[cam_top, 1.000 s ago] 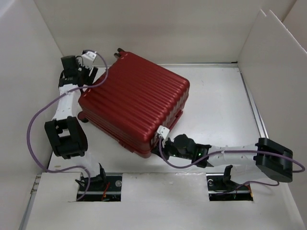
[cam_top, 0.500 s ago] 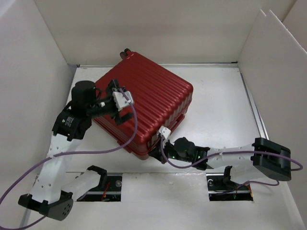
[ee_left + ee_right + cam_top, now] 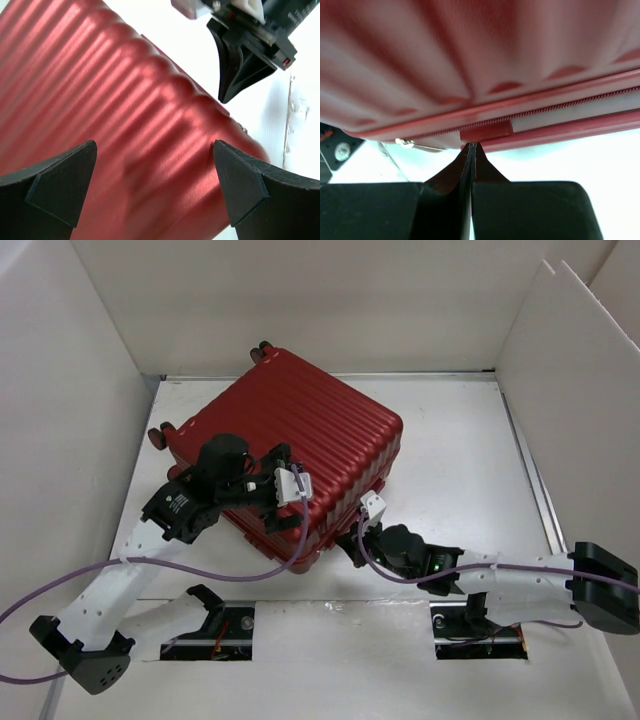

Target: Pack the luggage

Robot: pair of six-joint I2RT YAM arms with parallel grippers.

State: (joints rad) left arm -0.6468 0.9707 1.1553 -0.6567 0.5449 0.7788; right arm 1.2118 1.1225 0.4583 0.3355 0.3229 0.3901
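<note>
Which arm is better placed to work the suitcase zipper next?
Right. The right claw is shut with its tips at the zipper of the suitcase; the left claw hangs open over the ribbed top, away from that seam.

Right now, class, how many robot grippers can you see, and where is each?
2. The left gripper, open, is above the ribbed shell of the luggage; the right gripper, shut, sits at its near zipper edge. None appear hidden.

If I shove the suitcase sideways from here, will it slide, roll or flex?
The luggage looks like a rigid ribbed shell, so it should shift as one piece. It lies flat, wheels sticking out sideways, so it probably slides rather than rolls. Its glossy ribs may let the open left gripper slip.
</note>
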